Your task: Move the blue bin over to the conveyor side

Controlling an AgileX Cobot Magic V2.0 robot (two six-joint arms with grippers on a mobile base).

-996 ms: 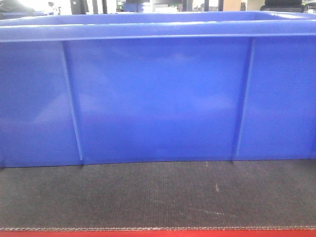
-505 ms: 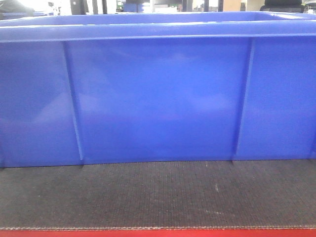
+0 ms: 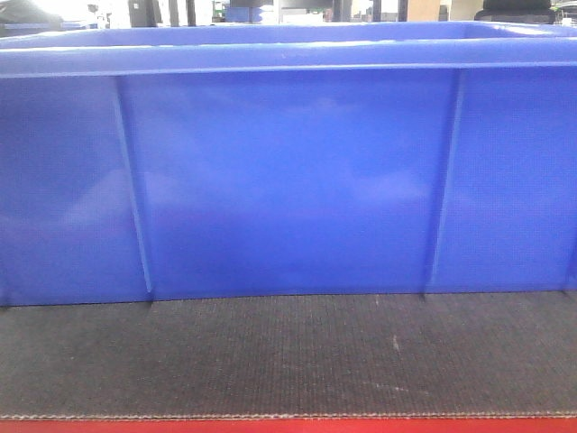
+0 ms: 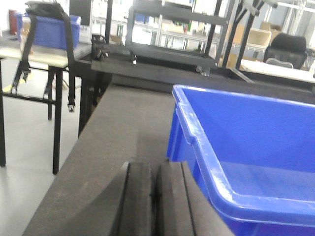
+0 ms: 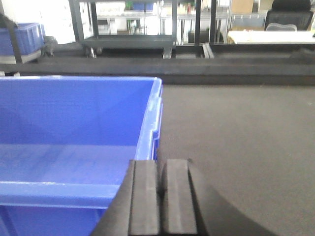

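Observation:
The blue bin (image 3: 288,180) fills most of the front view, standing on the dark woven conveyor (image 3: 288,361) just behind its red edge strip (image 3: 288,426). No gripper shows in that view. In the left wrist view my left gripper (image 4: 157,169) is shut with nothing in it, just outside the near left corner of the blue bin (image 4: 256,147), over the belt (image 4: 118,128). In the right wrist view my right gripper (image 5: 161,164) is also shut and empty, at the near right corner of the bin (image 5: 74,123), beside its right wall.
Beyond the belt stands a black wheeled frame (image 4: 167,49). A table with a smaller blue crate (image 4: 47,29) and hanging black straps is at the far left, past the belt's edge. More belt (image 5: 236,137) stretches to the right of the bin.
Nothing has visibly moved.

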